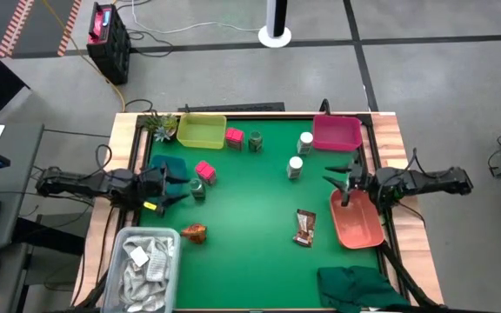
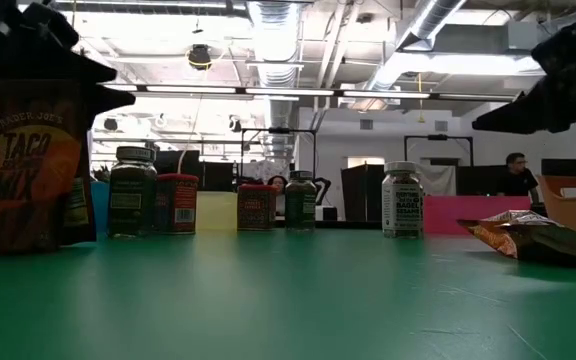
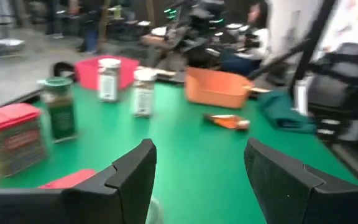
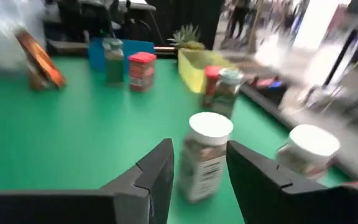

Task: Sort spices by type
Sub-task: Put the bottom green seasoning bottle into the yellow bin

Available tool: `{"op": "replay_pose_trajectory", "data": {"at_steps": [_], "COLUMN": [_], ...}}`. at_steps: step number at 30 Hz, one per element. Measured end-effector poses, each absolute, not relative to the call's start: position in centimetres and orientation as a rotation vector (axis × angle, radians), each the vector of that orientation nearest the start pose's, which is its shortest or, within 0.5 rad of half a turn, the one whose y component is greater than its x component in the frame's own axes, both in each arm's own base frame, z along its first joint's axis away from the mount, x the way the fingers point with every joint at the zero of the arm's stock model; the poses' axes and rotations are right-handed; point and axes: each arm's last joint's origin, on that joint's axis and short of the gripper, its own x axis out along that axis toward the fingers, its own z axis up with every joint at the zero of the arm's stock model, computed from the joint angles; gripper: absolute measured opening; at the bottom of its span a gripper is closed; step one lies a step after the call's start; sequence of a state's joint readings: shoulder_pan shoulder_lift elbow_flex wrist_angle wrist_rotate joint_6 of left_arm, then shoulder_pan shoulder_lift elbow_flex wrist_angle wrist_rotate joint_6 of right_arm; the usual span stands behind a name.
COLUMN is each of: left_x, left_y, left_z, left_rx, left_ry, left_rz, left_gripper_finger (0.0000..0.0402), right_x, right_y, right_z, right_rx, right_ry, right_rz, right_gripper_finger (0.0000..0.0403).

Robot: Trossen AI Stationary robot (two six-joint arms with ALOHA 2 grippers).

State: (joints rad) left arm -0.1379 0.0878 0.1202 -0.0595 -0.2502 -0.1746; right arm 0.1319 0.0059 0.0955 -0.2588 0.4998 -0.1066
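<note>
The high view shows two pink packs (image 1: 234, 136) (image 1: 204, 171), two green jars (image 1: 255, 141) (image 1: 198, 189) and two white-capped bottles (image 1: 305, 142) (image 1: 295, 167), all standing on the green mat. One brown sachet (image 1: 305, 228) lies flat; another (image 1: 195, 232) stands upright. My left gripper (image 3: 197, 146) is open at the table's left side, just left of the nearer green jar. My right gripper (image 4: 199, 145) is open at the right side, level. It points at a white-capped bottle (image 4: 207, 155) that stands apart ahead of its fingers.
A yellow bin (image 1: 201, 130) and a pink bin (image 1: 336, 133) sit along the far edge. An orange bin (image 1: 356, 219) lies under my right arm and a blue one (image 1: 168, 167) by my left. A tub of rags (image 1: 142, 265) and a dark green cloth (image 1: 359, 287) occupy the near corners.
</note>
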Motion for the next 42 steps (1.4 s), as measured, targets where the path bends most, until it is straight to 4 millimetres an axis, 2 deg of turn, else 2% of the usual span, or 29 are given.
{"op": "replay_pose_trajectory", "data": {"at_steps": [8,13,15,21,27,31,36,42], "left_x": [10.7,11.9,12.5,14.5,16.4,17.5,18.7,19.6], "left_y": [-0.7,-0.8,-0.7,0.0,0.9,0.9,0.8,0.8], "left_z": [21.5,23.0,23.6,24.6,25.5,25.8,26.5,27.1], "left_rx": [-0.227,-0.215,-0.197,-0.143,-0.118,-0.103,-0.090,-0.066], "left_ry": [0.082,0.164,0.210,0.447,0.676,0.759,0.795,0.819], "left_rz": [0.161,0.191,0.220,0.310,0.371,0.367,0.318,0.304], "left_gripper_finger": [0.0231,0.0231,0.0231,0.0231,0.0231,0.0231,0.0231,0.0231], "right_x": [8.7,8.7,8.7,8.8,8.8,8.9,8.8,8.8], "right_y": [-0.4,-0.4,-0.4,-0.4,-0.4,-0.4,-0.4,-0.6], "right_z": [17.2,17.2,17.3,17.8,18.0,18.2,18.5,18.5], "right_rx": [-0.352,-0.367,-0.297,0.216,0.282,0.379,0.502,0.537], "right_ry": [0.216,0.219,0.196,0.031,0.005,-0.036,-0.082,-0.111], "right_rz": [-0.385,-0.391,-0.400,-0.427,-0.410,-0.406,-0.409,-0.473], "right_gripper_finger": [0.0175,0.0175,0.0175,0.0175,0.0175,0.0175,0.0175,0.0175]}}
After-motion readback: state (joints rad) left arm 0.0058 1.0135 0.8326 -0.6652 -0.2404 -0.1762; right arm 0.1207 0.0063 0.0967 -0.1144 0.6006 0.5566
